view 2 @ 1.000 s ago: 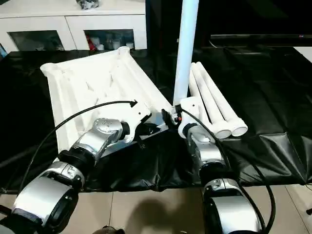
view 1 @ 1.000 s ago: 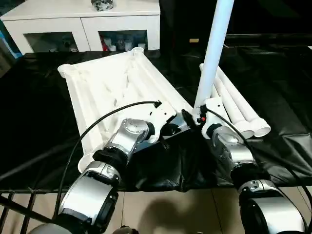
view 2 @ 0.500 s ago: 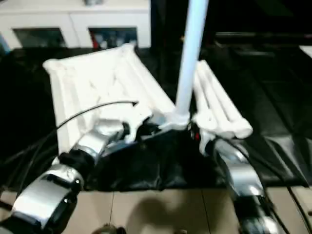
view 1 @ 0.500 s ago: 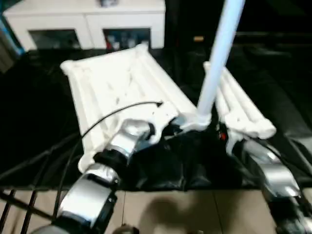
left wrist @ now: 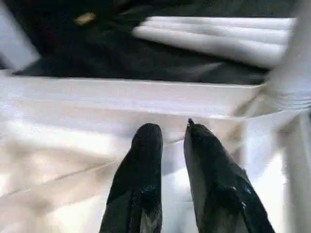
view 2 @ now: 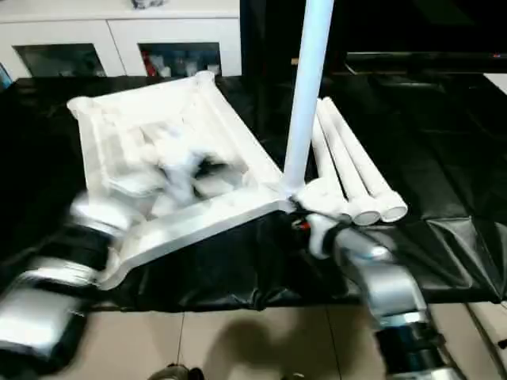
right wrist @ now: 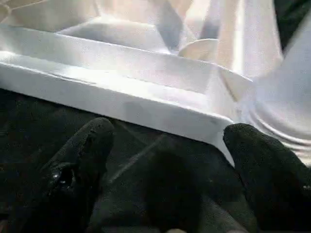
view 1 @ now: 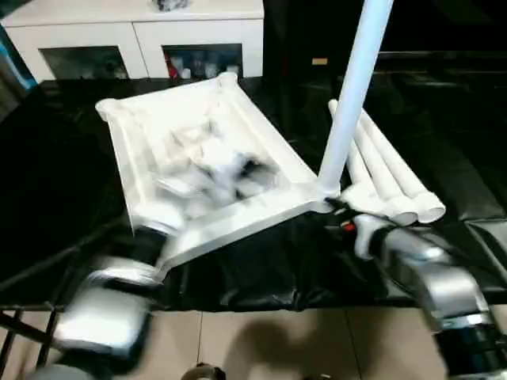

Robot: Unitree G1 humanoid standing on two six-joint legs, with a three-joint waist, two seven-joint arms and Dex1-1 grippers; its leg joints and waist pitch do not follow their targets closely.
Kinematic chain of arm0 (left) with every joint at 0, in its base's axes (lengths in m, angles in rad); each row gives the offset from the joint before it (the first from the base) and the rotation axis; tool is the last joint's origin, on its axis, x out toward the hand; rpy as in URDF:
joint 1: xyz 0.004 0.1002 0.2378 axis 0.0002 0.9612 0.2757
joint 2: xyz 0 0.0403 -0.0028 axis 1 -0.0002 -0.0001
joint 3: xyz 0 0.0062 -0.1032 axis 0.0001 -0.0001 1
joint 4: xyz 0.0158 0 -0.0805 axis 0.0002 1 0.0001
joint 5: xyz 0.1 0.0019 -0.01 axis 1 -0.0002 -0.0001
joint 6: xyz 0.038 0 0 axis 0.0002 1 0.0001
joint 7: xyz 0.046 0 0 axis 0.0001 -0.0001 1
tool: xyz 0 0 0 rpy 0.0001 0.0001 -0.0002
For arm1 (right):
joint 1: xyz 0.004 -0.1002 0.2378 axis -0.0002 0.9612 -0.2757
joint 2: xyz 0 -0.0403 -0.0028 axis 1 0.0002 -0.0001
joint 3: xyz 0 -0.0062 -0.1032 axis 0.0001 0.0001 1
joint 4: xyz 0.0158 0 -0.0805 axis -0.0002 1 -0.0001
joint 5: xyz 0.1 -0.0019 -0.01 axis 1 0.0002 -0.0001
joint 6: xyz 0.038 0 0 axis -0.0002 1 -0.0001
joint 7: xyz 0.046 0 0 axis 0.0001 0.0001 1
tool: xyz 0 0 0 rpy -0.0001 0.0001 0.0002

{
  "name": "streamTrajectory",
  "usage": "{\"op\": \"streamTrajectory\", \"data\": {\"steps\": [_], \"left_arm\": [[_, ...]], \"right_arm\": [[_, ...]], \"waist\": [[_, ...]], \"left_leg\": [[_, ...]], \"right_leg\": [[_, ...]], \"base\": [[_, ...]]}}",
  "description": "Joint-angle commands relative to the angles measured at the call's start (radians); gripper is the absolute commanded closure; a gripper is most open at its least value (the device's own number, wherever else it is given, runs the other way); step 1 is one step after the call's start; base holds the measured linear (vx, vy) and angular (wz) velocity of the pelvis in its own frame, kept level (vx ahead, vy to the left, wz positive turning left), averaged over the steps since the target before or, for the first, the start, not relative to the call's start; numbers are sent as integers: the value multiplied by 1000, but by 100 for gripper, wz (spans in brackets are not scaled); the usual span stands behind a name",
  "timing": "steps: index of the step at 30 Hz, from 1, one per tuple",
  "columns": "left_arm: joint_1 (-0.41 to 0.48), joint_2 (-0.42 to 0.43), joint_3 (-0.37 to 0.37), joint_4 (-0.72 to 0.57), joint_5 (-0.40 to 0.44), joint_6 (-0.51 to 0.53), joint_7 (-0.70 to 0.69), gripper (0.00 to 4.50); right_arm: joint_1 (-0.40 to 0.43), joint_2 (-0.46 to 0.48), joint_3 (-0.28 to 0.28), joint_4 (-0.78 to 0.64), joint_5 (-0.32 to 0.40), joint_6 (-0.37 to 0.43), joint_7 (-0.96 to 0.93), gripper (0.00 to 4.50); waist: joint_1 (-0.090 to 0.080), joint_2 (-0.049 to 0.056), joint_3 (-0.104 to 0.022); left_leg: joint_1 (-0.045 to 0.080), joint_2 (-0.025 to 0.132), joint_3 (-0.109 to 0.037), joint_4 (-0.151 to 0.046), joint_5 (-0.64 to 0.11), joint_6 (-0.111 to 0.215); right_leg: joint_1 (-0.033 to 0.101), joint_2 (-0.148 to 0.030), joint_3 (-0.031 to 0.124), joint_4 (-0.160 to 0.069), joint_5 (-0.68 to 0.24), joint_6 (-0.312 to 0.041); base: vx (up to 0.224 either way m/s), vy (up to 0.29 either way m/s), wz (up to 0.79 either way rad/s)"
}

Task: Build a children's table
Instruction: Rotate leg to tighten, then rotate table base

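The white table top lies upside down on the black cloth, ribbed underside up. One white leg stands upright in the near right corner socket. Three more legs lie side by side to its right. My left gripper hovers over the ribbed underside, blurred by motion in the left eye view; its fingers are slightly apart with nothing between them. My right gripper is open, just in front of the near rim by the socket, touching nothing.
A white glass-door cabinet stands behind the table top. The black cloth hangs over the front edge of the work surface, with tiled floor below. A dark bar crosses the lower left corner.
My right gripper has let go of the upright leg and drawn back to the right. My left arm has swung away from the near corner, over the table top. The leg stays standing.
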Motion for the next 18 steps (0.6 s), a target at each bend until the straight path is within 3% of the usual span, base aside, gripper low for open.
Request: {"op": "streamTrajectory", "data": {"steps": [1, 3, 5, 6, 11, 12, 18], "left_arm": [[4, 68, -1, -12, 44, 43, 22, 352], [17, 126, -6, -9, 78, 59, 37, 368], [51, 180, -5, -29, 105, 95, 53, 389], [61, 189, -5, -36, 109, 104, 55, 392], [103, 230, -43, -35, 158, 124, 77, 446], [114, 238, -54, -31, 171, 128, 83, 446], [124, 264, -101, -5, 224, 136, 131, 450]], "right_arm": [[-3, 8, 22, -19, -2, 31, -2, 39], [-3, 13, 35, -24, -5, 45, -4, 39], [-10, 23, 47, -10, -12, 75, -21, 39], [-12, 26, 48, -4, -12, 82, -25, 39], [-39, 42, 61, 58, -40, 79, -54, 101], [-51, 47, 62, 82, -48, 70, -63, 101], [-96, 65, 66, 158, -62, 30, -85, 155]], "waist": [[1, -12, -70], [1, -13, -70], [-5, -21, -69], [-6, -16, -69], [3, -12, -70], [5, -19, -71], [6, -22, -73]], "left_leg": [[33, 64, -33, -65, -170, 58], [30, 63, -36, -69, -177, 44], [28, 63, -38, -72, -177, 30], [32, 62, -36, -71, -178, 23], [37, 64, -34, -72, -196, -7], [38, 64, -33, -72, -196, -8], [35, 62, -35, -70, -177, -11]], "right_leg": [[41, -71, 49, -72, -148, -221], [44, -71, 49, -66, -152, -204], [46, -71, 49, -64, -152, -195], [42, -72, 51, -65, -154, -196], [37, -72, 53, -63, -132, -205], [37, -72, 53, -63, -127, -204], [42, -75, 53, -56, -76, -209]], "base": [[0, 0, 0], [0, 0, 0], [0, 0, 0], [0, 0, 0], [0, 0, 0], [0, 0, 0], [0, 0, 0]]}}
